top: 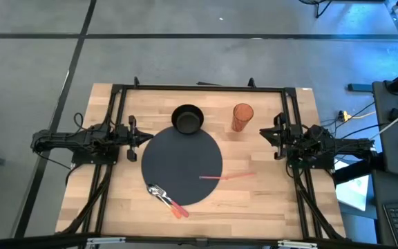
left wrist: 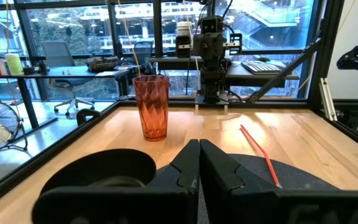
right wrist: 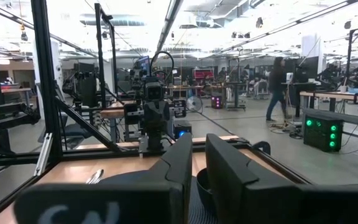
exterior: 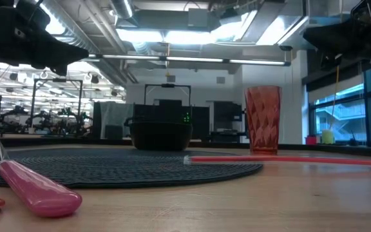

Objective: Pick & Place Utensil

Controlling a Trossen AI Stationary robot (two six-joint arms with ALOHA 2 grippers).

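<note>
Nearest the front edge of the wooden surface (top: 268,200), the pink-handled utensils (top: 168,199) lay half on the rim of the dark round mat (top: 182,166). A red straw (top: 226,176) lay across the mat's right edge onto the wood. Farther back, a black bowl (top: 187,118) sat at the mat's far rim, with an orange tumbler (top: 242,116) upright beside it. The left tool (top: 131,134) waited at the left side, fingers pressed together and empty. The right tool (top: 276,133) waited at the right side, its fingers a narrow gap apart, pinching nothing.
</note>
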